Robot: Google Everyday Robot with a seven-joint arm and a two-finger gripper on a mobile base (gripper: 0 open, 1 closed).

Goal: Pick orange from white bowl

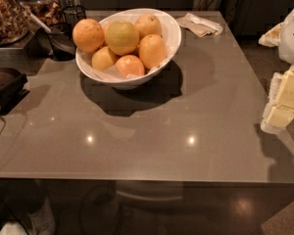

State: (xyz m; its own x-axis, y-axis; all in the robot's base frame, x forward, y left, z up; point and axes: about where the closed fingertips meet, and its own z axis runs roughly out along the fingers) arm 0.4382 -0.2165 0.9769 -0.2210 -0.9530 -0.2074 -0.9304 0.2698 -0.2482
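The white bowl [172,33] is looking like smooth ceramic, the orange [122,37] is showing dull matt skin, and the smaller fruits [153,51] are shining glossier. The table [137,146] is reflecting lights, smooth and glossy. The gripper [280,106] at the right edge is looking like matt cream plastic.

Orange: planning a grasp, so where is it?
The orange sits topmost in the white bowl, upper left of centre in the camera view; the claw is at the far right edge.

Pale yellow-green orange [122,37] among deeper-orange citrus fruits [88,35], white bowl [172,33], glossy grey-brown surface [137,131], beige napkin [201,24], cream-and-white gripper [280,112] at right edge
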